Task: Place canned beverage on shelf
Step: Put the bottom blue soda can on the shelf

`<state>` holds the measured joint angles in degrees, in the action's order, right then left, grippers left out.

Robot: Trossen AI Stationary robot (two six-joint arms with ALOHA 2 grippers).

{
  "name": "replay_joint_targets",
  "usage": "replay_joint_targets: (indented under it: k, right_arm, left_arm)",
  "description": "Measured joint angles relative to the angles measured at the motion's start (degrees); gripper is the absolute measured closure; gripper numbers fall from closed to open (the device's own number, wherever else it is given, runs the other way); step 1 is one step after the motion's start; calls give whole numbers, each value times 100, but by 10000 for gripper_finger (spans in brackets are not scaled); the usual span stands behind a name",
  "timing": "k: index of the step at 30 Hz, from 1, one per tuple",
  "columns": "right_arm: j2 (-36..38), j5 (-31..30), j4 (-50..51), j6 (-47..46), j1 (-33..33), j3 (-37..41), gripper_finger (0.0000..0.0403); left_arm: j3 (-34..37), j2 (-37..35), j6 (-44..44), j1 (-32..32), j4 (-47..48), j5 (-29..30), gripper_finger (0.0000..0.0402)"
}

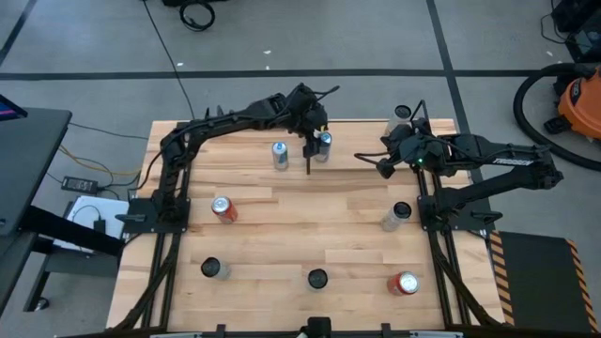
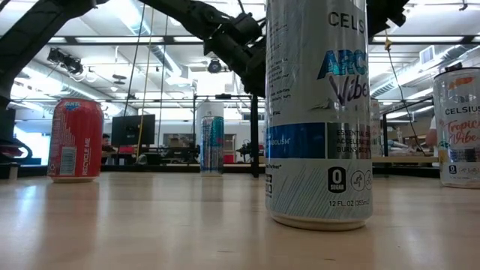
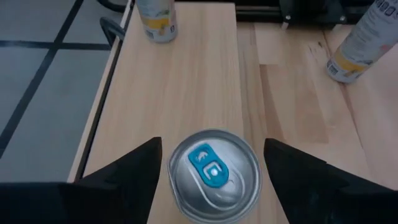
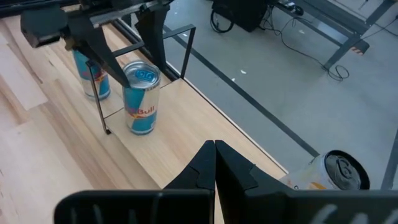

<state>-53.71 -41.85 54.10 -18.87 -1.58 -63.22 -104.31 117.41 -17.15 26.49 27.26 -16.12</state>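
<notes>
- The left gripper (image 3: 213, 168) has its jaws spread wide, one dark finger on each side of a blue and silver can (image 3: 214, 177); a clear gap shows between each finger and the can's rim, so nothing is gripped.
- That can stands upright on the shelf (image 3: 186, 81), a pale smooth panel with a thin black rod along its outer edge, at the far edge of the table.
- In the right wrist view the same can (image 4: 140, 99) shows blue with red lettering, the left gripper (image 4: 118, 37) directly above it and a black rod standing just beside it.
- From overhead, the left gripper (image 1: 315, 127) is over the can (image 1: 324, 145) near the middle of the table's far edge.
- A second blue can (image 1: 280, 155) stands near it on the darker planked tabletop (image 1: 310, 225).
- The right gripper (image 4: 215, 163) has its jaws pressed together with nothing between them; it hovers (image 1: 383, 161) near the right part of the shelf, well apart from the can.
- A pale can (image 4: 336, 171) stands farther along the shelf near the right arm.
- In the low view a tall white can (image 2: 319, 112) fills the foreground, with a red can (image 2: 74, 140) off to one side.
</notes>
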Motion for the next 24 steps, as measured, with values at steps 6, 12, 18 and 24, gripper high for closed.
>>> replay_joint_targets:
  k: [6,12,18,24]
  right_arm:
    - [-2,26,-174,393,-1,2,393]
    - [-97,318,-311,556,2,2,378]
    - [-320,704,-287,558,-7,2,330]
    - [-603,871,-283,592,-5,2,273]
  left_arm:
    - [2,-305,1,-61,40,1,118]
    - [-4,-735,-8,-210,71,-10,118]
    - [0,-1087,-63,-319,264,-20,118]
    - [0,-1395,-68,-355,577,-1,118]
